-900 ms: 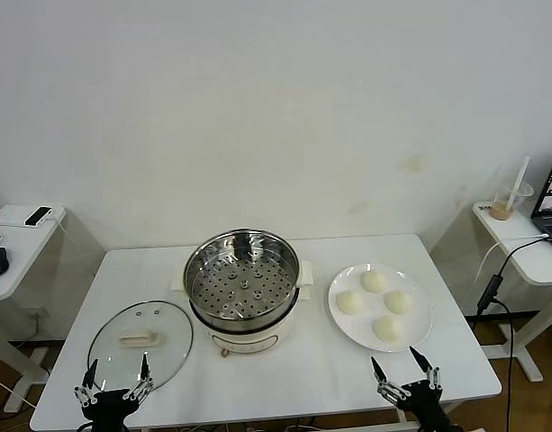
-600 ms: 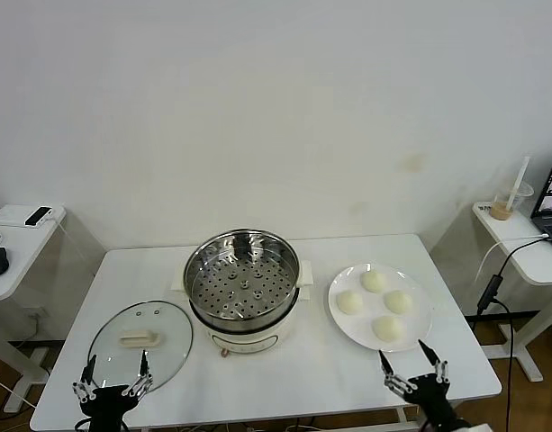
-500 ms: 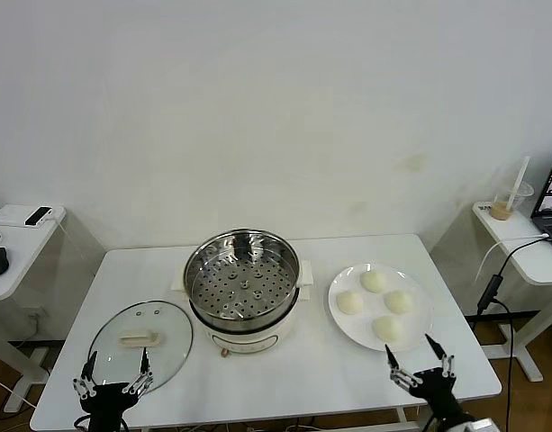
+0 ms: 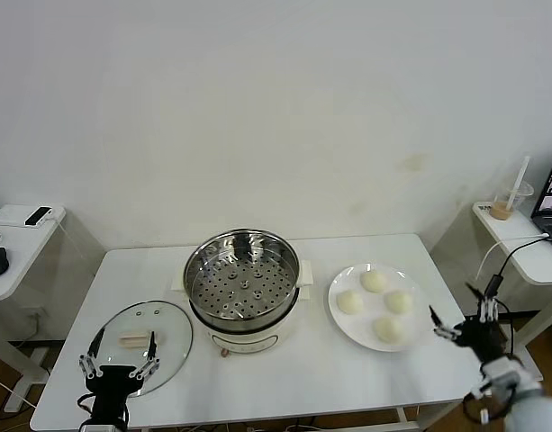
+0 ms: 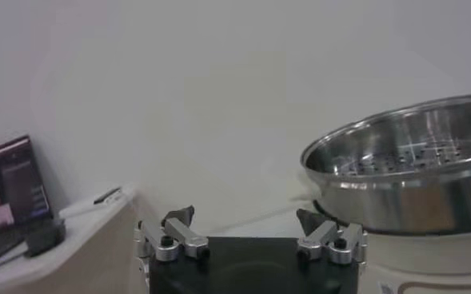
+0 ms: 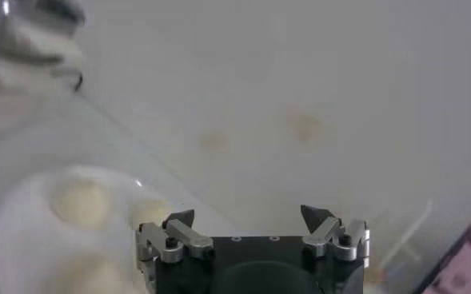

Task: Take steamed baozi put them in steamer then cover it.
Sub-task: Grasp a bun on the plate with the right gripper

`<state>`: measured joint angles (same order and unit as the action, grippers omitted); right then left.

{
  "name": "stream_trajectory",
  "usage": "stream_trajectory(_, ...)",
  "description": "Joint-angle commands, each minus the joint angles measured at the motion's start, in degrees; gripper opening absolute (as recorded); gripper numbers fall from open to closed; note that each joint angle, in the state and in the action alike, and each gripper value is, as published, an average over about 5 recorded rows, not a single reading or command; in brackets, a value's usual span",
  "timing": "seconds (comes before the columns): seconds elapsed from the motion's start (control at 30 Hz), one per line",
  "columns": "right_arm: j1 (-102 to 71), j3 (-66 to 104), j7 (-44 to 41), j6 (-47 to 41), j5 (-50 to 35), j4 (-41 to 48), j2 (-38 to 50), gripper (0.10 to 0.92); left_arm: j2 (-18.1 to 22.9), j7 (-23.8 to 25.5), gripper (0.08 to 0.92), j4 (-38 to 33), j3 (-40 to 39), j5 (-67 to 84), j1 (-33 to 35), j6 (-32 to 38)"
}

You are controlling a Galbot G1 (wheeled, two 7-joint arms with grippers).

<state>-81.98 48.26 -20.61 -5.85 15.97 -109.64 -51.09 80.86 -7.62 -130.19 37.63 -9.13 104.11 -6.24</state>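
Our right gripper (image 4: 463, 322), fingers spread, hovers off the table's right edge, near the four steamed baozi (image 4: 374, 305). Our left gripper (image 4: 119, 354), also spread, sits over the cover (image 4: 140, 342).

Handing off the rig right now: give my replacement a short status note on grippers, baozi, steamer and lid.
Left gripper: open, empty, raised at the near table edge by the cover.
Right gripper: open, empty, just off the plate's right side.
Steamed baozi: all four on the plate.
Steamer: centre of the table, tray bare.
Cover: flat on the table, left of the steamer.
Done: nothing yet.
Left: load four buns, then cover.
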Motion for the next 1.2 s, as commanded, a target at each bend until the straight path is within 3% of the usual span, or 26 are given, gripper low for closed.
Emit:
stream_trajectory(0.03, 20.1, -9.4, -15.5, -2.1, 9.3, 13.2, 18.5, 0.823, 0.3, 1.7, 0.823, 0.3, -0.1, -4.3, -2.0, 0.1)
stream_trajectory(0.3, 49.1, -39.7, -27.2, -3.5, 0.6, 26.5, 22.8, 0.823, 0.4, 1.6, 0.823, 1.0, 0.2, -5.1, -3.4, 0.0)
stream_trajectory(0.6, 73.5, -68.7, -38.5, -4.8, -5.1, 40.2, 13.1, 0.823, 0.1, 1.6, 0.823, 1.6, 1.7, -4.9, -4.7, 0.0)
stream_trajectory(0.9, 83.0, -80.3, -45.0, -3.7, -1.4, 56.1, 0.7, 0.823, -0.4, 1.9, 0.823, 1.7, 3.4, -4.5, -5.6, -0.2)
stream_trajectory(1.2, 83.3, -80.6, -43.7, -2.1, 2.4, 65.0, -7.4, 0.823, -1.0, 2.2, 0.823, 2.2, 5.0, -3.6, -6.1, -0.2)
